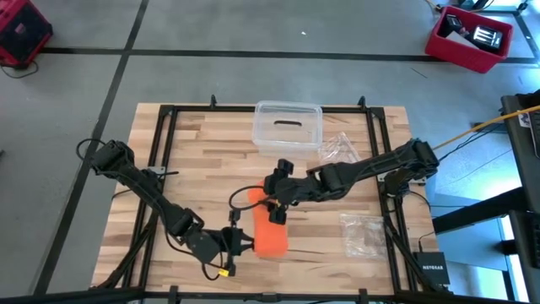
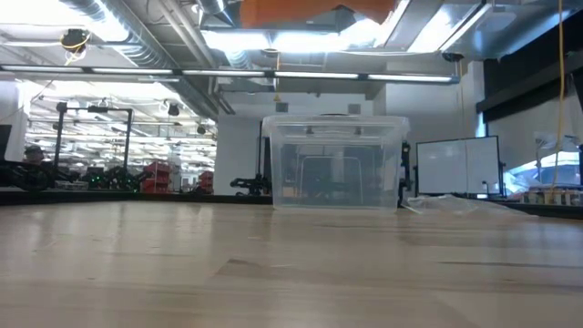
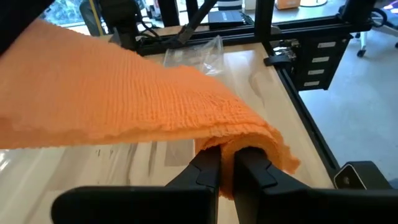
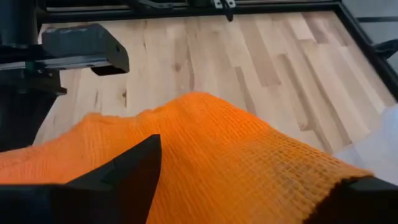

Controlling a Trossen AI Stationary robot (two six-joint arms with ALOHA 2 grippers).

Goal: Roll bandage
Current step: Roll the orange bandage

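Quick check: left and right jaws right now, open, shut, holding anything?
Left gripper: shut on the bandage.
Right gripper: open, jaws spread either side of the bandage.

The bright orange cloth bandage point(image 4: 230, 149) draped over my fingers point(image 4: 127, 171) is a soft, matt, open waffle weave. My fingers are smooth matt black. The pale wooden plank bench point(image 1: 194, 169) has a light sheen; the clear plastic box point(image 1: 288, 127) is glossy.

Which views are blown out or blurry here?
Low view: ceiling lights glare white, the near table is soft, and the bandage is an orange blur at the top edge. Left wrist view: bandage's near part is smeared, window behind bright. High view: evenly lit. Right wrist view: own gripper dark, out of focus.
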